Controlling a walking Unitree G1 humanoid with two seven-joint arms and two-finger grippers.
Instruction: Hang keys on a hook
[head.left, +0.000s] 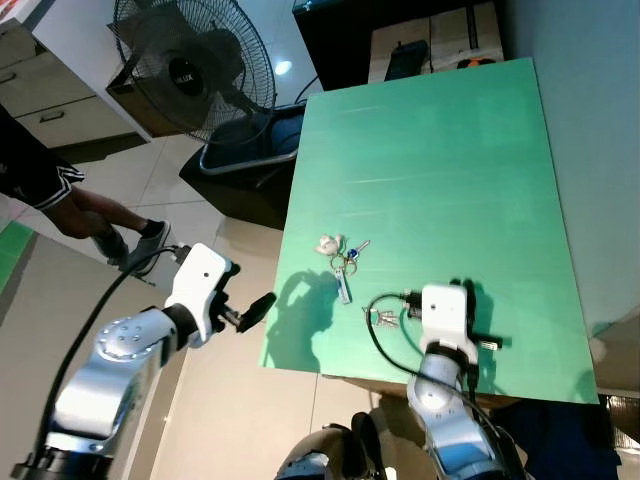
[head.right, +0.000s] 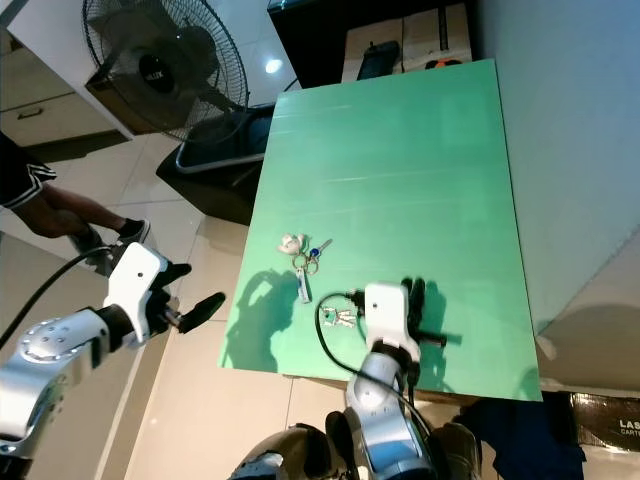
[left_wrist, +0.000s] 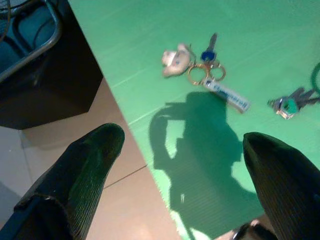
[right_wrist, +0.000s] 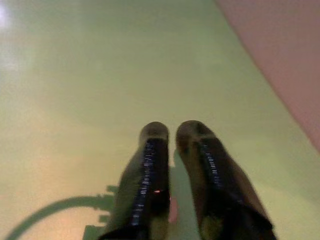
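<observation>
Left wrist view: left gripper (left_wrist: 182, 180) wide, keys (left_wrist: 206, 74) beyond; right gripper (right_wrist: 172, 132) narrow.

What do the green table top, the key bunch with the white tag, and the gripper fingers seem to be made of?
Table top: looks like matte green corrugated plastic sheet; fine parallel ribs show in the left wrist view.
Key bunch: shiny metal rings and keys, one with a blue, probably plastic, head; the white tag looks like printed plastic.
Left gripper fingers: black, finely ribbed, probably rubber or plastic.

Green table (head.left: 440, 150), black standing fan (head.left: 190, 65), pale tiled floor (head.left: 170, 180)
</observation>
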